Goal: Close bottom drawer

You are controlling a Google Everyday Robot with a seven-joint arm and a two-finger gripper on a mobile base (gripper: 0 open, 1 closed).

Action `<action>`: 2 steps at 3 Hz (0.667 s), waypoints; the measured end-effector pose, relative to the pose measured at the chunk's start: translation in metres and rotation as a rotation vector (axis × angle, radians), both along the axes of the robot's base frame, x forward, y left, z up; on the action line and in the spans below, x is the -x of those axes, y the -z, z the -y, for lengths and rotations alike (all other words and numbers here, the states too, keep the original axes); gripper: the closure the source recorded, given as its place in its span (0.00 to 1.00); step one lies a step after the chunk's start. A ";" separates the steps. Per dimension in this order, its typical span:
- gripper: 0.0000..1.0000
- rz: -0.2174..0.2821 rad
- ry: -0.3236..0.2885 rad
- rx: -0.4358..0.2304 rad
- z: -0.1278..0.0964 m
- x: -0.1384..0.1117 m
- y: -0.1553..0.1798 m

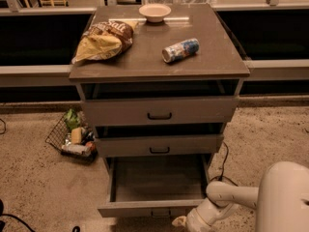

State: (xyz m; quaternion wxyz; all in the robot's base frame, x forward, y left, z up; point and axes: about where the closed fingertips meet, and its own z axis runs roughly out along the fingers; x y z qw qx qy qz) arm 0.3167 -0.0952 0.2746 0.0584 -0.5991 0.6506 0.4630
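The bottom drawer point(157, 180) of the grey-brown cabinet is pulled far out, its wide shallow tray empty. Its flat front point(149, 209) runs along the bottom of the view, with the small dark handle point(160, 213) at its centre. My white arm comes in from the lower right. My gripper point(181, 222) is low at the bottom edge, just in front of the drawer front and to the right of the handle. Most of the gripper is cut off by the frame's edge.
The middle drawer point(159, 145) and the top drawer point(159, 111) stand slightly out. On the cabinet top lie a chip bag point(104, 40), a white bowl point(154, 12) and a can on its side point(180, 50). A wire basket of items point(72, 137) sits on the floor at the left.
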 end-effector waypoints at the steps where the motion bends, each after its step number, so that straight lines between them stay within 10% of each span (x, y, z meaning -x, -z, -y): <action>1: 0.00 0.031 -0.010 -0.005 0.013 -0.016 0.022; 2: 0.17 0.074 -0.018 0.007 0.026 -0.031 0.039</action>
